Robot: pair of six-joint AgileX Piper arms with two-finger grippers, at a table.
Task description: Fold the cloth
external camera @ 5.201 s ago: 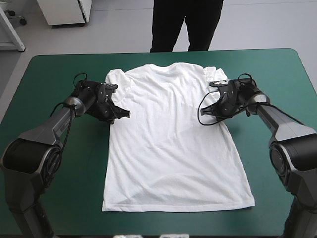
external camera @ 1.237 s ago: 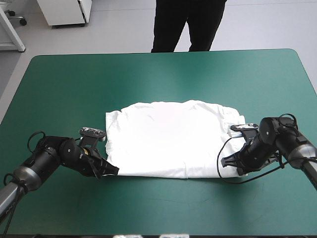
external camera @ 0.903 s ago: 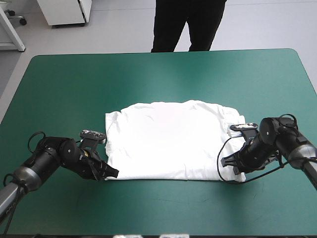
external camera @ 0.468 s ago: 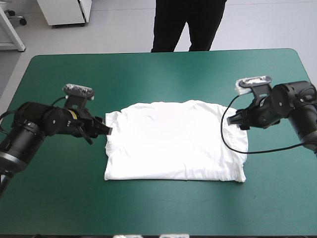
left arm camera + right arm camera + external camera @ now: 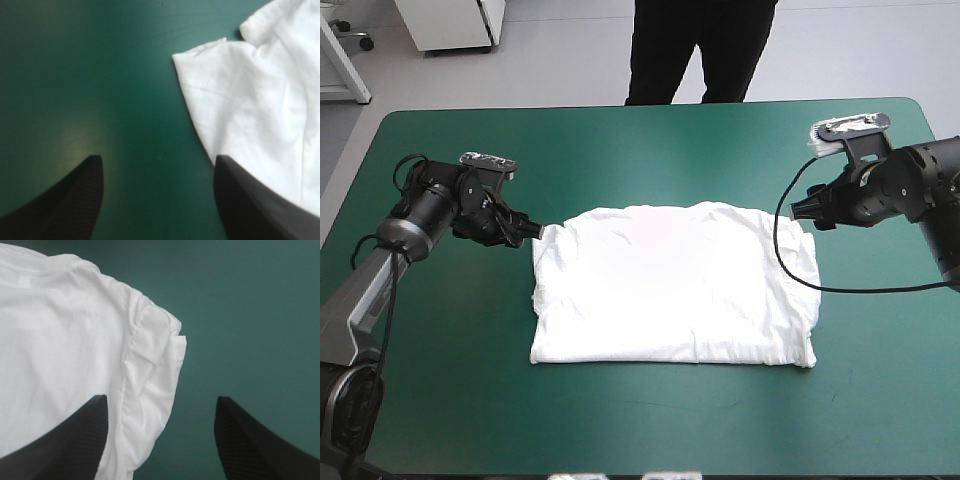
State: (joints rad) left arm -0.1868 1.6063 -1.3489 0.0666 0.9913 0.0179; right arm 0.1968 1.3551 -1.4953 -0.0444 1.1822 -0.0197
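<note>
Both my arms are the same build: the left arm (image 5: 360,290) and right arm (image 5: 920,185) have chunky rounded black joints and smooth grey tube links. The fingers (image 5: 70,200) are broad black curved fins with a fine weave-like texture.

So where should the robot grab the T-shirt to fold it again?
Probably by its far-left corner and far-right corner, each gripper coming in low from its own outer side. The T-shirt lies flat as a wide rectangle, so a finger must slide under the edge. The open left gripper and right gripper hover well above the table near those corners.
</note>
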